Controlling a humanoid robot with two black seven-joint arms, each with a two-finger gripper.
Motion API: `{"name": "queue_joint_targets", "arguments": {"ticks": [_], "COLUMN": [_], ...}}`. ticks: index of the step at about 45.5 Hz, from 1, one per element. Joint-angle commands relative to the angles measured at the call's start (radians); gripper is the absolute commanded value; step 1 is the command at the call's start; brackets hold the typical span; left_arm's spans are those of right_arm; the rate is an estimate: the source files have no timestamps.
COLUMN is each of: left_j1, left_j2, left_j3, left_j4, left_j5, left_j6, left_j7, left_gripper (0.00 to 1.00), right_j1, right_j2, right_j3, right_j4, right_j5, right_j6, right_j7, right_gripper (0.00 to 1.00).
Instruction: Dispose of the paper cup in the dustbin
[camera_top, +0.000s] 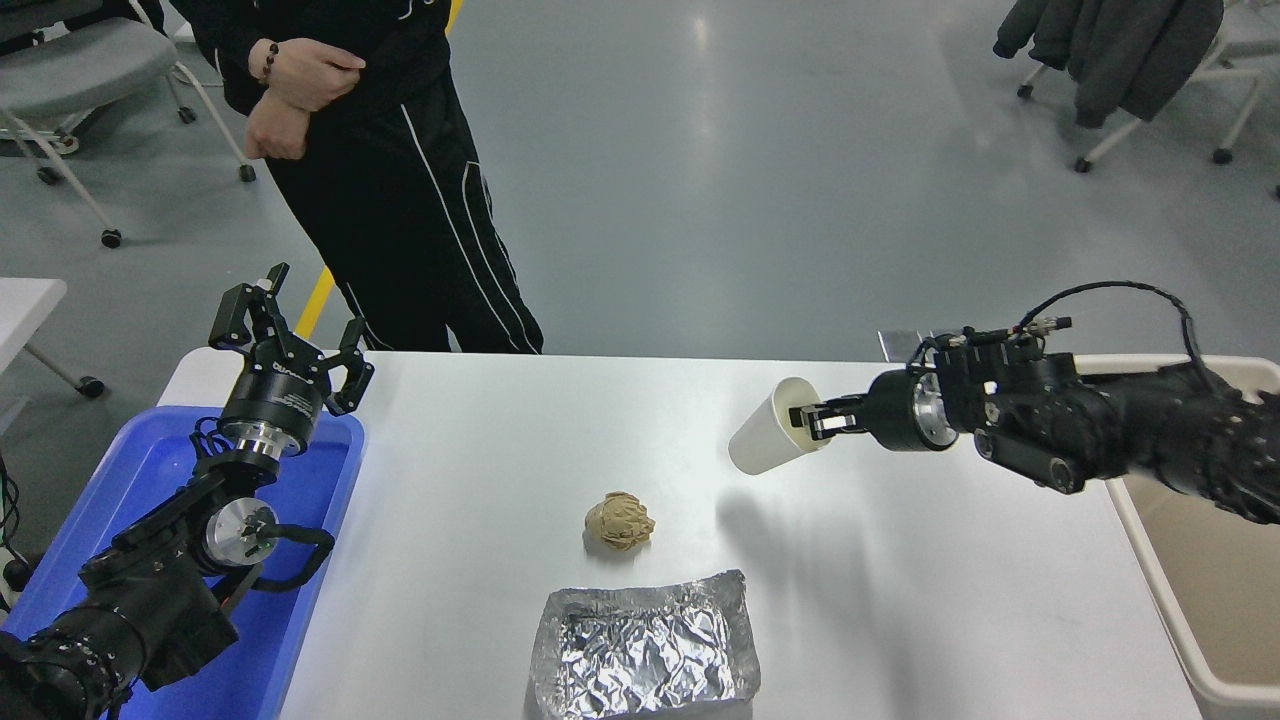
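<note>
The right gripper's (812, 420) fingers pinch the rim of the paper cup (768, 441), one finger inside the mouth and the other against the outer wall. The cup hangs clear of the tabletop (480, 480), tipped nearly onto its side with its closed base pointing to the left and its mouth turned toward the gripper; a soft shadow lies on the white surface below it. The right arm reaches in from the right edge, stretched out level above the far end of the dustbin (1190, 610), whose cream rim and inside show at the lower right, well apart from the cup. Nearer the camera, a crumpled tan paper ball (620, 520) rests on the tabletop, and a foil tray (645, 648) sits just in front of it at the near edge. At the lower left, the left gripper (290, 325) is parked over a blue tray (150, 470) with its fingers spread and holding nothing. A person (370, 150) in black stands at the far side, hands clasped.
</note>
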Motion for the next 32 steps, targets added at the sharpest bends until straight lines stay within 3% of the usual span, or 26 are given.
{"name": "queue_joint_targets", "arguments": {"ticks": [1, 16, 27, 32], "left_j1": [0.0, 0.0, 0.0, 0.0], "left_j2": [0.0, 0.0, 0.0, 0.0], "left_j3": [0.0, 0.001, 0.0, 0.0], "left_j4": [0.001, 0.0, 0.0, 0.0], "left_j5": [0.0, 0.0, 0.0, 0.0], "left_j6": [0.0, 0.0, 0.0, 0.0], "left_j7": [0.0, 0.0, 0.0, 0.0], "left_gripper": [1.0, 1.0, 1.0, 1.0], "right_j1": [0.056, 0.133, 0.118, 0.092], "right_j2": [-0.165, -0.316, -0.331, -0.327], "right_j3": [0.217, 0.448, 0.449, 0.448], "right_j4": [0.051, 0.036, 0.016, -0.106], "right_j5": [0.006, 0.017, 0.042, 0.043], "right_j6": [0.136, 0.323, 0.326, 0.323], "right_j7": [0.009, 0.008, 0.006, 0.006], "right_gripper": [0.0, 0.0, 0.0, 0.0]}}
